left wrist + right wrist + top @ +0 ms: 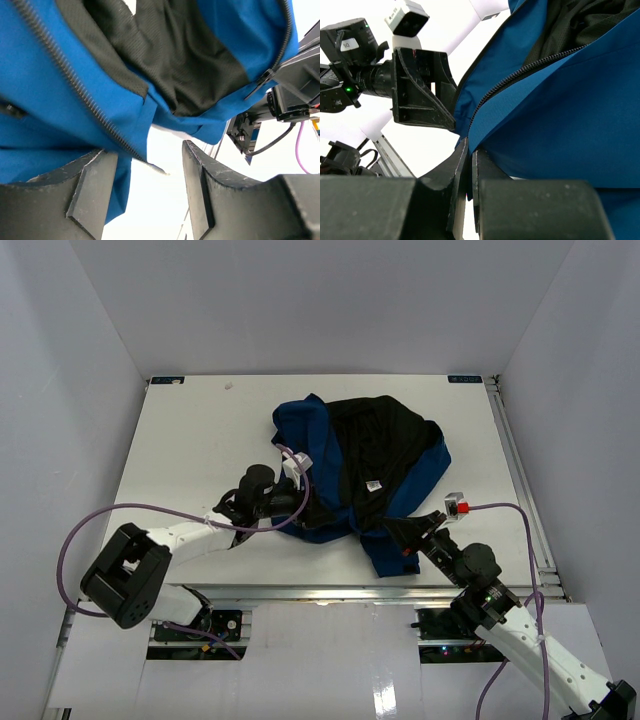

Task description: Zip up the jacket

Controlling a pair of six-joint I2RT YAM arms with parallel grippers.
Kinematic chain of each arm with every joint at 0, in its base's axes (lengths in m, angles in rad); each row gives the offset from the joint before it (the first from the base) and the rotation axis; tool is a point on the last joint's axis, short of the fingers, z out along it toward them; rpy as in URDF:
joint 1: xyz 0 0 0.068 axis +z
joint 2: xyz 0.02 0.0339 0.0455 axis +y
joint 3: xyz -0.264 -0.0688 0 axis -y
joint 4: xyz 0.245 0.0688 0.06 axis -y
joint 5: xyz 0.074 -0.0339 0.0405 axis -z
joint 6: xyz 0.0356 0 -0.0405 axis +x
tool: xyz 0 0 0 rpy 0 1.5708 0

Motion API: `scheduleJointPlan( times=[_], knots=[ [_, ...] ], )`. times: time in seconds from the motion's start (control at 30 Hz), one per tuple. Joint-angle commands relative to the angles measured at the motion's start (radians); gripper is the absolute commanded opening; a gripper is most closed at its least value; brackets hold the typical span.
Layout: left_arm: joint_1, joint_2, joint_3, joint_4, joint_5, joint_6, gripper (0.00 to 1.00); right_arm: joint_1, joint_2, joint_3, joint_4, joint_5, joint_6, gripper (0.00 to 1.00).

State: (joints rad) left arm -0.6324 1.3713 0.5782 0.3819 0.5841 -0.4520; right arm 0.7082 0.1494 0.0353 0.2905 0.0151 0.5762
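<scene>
Jacket (300, 430) on table (190, 440), black lining (380, 445) uppermost

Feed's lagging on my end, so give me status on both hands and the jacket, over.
Right hand shut on jacket hem. Left hand open, zipper end between its jaws, ungripped. Jacket open, unzipped. Nothing blocking.

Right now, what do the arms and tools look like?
Left arm and right arm: white links, black joints. Left tool and right tool: black, two blocky matte fingers. A purple cable runs to each wrist, ending at a small white camera; the right one has a red part.
</scene>
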Motion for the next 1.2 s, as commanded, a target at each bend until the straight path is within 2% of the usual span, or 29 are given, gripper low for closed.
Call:
scheduleJointPlan(
  times=[0.0,0.3,0.5,0.6,0.77,0.93,1.17],
  knots=[
    [-0.022,0.027,0.064,0.009,-0.028,0.011,0.65,0.002,-0.005,-0.128,0.059,-0.005,-0.004,0.08],
    [-0.023,0.012,0.026,0.046,-0.051,0.011,0.65,0.003,-0.014,-0.131,0.045,0.000,-0.007,0.08],
    [-0.021,-0.149,-0.040,-0.006,-0.199,0.023,0.73,0.003,-0.016,-0.129,0.041,-0.003,-0.004,0.08],
    [-0.009,-0.215,-0.084,-0.010,-0.271,0.027,0.73,0.004,-0.019,-0.126,0.037,-0.004,-0.003,0.08],
    [0.012,-0.301,-0.161,0.028,-0.286,0.000,0.73,0.002,-0.025,-0.121,0.029,-0.004,-0.004,0.08],
    [0.020,-0.328,-0.175,-0.009,-0.292,-0.006,0.75,0.002,-0.021,-0.114,0.027,-0.003,-0.006,0.08],
    [0.037,-0.373,-0.236,-0.004,-0.432,-0.100,0.64,0.003,-0.014,-0.107,0.032,-0.006,-0.008,0.08]
  ],
)
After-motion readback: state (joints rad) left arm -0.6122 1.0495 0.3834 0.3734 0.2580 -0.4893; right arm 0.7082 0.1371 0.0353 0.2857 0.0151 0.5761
